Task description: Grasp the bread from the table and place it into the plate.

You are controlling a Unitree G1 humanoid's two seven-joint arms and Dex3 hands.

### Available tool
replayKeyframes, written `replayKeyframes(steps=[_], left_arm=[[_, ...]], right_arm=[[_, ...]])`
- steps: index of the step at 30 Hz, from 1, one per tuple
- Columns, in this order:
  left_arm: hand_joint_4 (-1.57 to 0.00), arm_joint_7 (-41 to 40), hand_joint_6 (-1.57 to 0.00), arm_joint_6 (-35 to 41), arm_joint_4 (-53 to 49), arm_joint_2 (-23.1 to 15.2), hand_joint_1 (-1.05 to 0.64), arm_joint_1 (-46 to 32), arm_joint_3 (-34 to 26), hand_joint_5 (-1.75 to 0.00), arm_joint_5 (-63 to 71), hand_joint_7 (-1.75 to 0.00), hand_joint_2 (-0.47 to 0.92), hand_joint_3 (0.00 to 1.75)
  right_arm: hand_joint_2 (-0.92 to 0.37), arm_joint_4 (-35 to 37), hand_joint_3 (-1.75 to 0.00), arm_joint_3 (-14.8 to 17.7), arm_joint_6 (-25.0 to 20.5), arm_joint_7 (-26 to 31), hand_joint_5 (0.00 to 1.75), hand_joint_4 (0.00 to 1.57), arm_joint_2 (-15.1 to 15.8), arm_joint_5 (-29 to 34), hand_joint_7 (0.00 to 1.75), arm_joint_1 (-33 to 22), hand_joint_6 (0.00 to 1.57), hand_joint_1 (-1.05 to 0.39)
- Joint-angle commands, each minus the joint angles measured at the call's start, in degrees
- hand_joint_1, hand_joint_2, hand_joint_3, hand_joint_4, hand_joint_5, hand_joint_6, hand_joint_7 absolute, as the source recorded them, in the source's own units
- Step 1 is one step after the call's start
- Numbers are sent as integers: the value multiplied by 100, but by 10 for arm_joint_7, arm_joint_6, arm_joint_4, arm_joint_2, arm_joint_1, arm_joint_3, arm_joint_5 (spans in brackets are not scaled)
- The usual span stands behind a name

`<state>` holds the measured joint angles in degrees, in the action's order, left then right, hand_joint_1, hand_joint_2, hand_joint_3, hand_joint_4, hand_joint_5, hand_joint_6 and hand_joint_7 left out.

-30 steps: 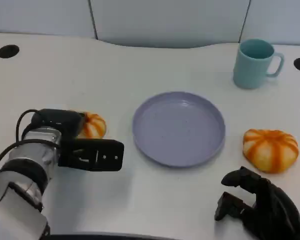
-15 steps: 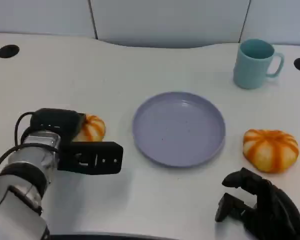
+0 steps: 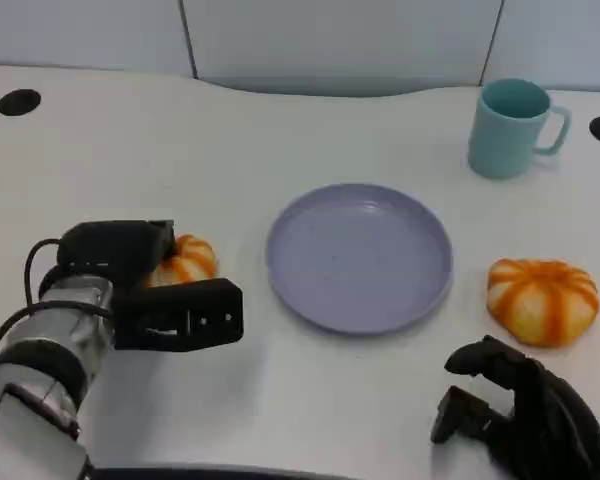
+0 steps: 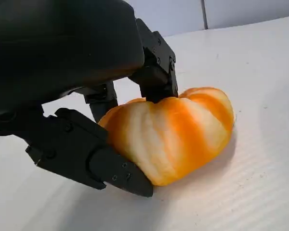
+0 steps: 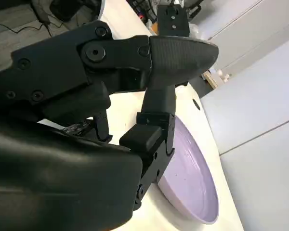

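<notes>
Both sides of the bread [image 4: 171,137] between left hand [image 3: 140,285] fingers [image 4: 94,161], table-level.

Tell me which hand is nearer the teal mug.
Right. The right hand sits at the near table edge, well short of the teal mug; the left hand is across the table.

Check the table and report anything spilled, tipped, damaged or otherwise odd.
Nothing stands out. The cup stands upright, the plate lies flat and bare, one bread roll sits whole right of it, and the left robot hand has its fingers around the other roll.
</notes>
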<state>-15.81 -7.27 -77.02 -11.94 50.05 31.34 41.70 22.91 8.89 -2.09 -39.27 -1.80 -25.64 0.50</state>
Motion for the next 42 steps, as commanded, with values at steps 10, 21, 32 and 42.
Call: replayKeyframes(steps=[10,21,32,42], left_arm=[[-71,-23,-51,-65,10,-26,-12,4,-68,-174,-65,-174,89,17],[-78,-13,-62,-145,28,-33,-12,10,-141,-175,-132,-175,85,14],[-86,-25,-66,-188,44,-28,-14,24,-147,-175,-132,-175,84,15],[-90,-45,-68,-212,54,4,-13,50,-117,-175,-105,-175,84,20]], right_arm=[[-92,20,-46,0,13,4,151,70,3,4,110,14,63,-49],[-92,15,-47,-10,10,24,151,69,1,12,112,19,63,-48],[-92,34,-48,-8,23,12,153,68,1,10,113,29,63,-49],[-92,59,-41,-2,14,12,148,72,6,10,105,41,68,-50]])
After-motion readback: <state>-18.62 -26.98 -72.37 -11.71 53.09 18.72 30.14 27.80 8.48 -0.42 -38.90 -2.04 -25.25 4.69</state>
